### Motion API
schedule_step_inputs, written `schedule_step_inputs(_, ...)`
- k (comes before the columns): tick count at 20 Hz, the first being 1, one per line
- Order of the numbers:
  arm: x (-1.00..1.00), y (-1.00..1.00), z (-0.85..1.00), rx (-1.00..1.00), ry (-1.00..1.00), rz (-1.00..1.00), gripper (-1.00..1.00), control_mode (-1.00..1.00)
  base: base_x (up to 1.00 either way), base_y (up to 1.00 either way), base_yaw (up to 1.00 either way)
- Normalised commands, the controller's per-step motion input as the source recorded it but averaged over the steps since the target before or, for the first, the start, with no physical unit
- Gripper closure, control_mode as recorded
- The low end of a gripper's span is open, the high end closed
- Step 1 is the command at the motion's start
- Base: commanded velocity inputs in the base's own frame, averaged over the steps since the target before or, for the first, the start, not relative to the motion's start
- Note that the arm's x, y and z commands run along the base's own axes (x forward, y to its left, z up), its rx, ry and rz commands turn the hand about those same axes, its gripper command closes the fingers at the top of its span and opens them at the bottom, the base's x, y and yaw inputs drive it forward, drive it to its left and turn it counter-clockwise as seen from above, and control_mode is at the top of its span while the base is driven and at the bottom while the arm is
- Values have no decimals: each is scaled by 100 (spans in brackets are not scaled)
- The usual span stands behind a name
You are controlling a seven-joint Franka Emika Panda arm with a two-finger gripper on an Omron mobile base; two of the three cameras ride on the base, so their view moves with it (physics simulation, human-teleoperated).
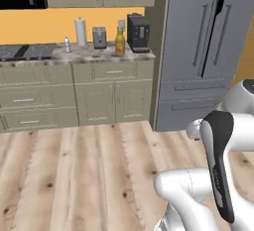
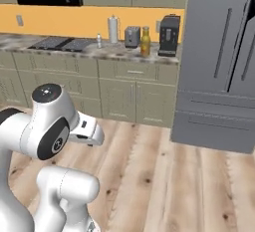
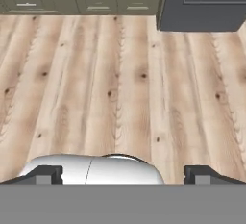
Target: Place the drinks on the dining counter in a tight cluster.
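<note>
The end effector (image 3: 123, 175) hangs over the wood floor (image 3: 120, 88) with jaws wide apart and nothing between them, while the yellow juice bottle (image 1: 120, 41) stands upright near the tabletop's (image 1: 99, 56) right end, beside the coffee machine (image 1: 138, 32).

Glossy white arm (image 1: 198, 190), dark joints

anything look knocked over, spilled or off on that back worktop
Nothing stands out. The yellow juice bottle, small clear water bottle, white paper towel roll, grey toaster and black coffee machine all stand upright on the marble worktop, with no spill visible.
</note>
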Motion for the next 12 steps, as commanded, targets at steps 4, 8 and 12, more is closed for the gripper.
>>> schedule_step_inputs(4,0,0,0,0,0,0,-100,100,100,74,-11)
schedule_step_inputs(8,0,0,0,0,0,0,-100,100,100,72,-19)
schedule_step_inputs(12,0,0,0,0,0,0,-100,100,100,47,-27)
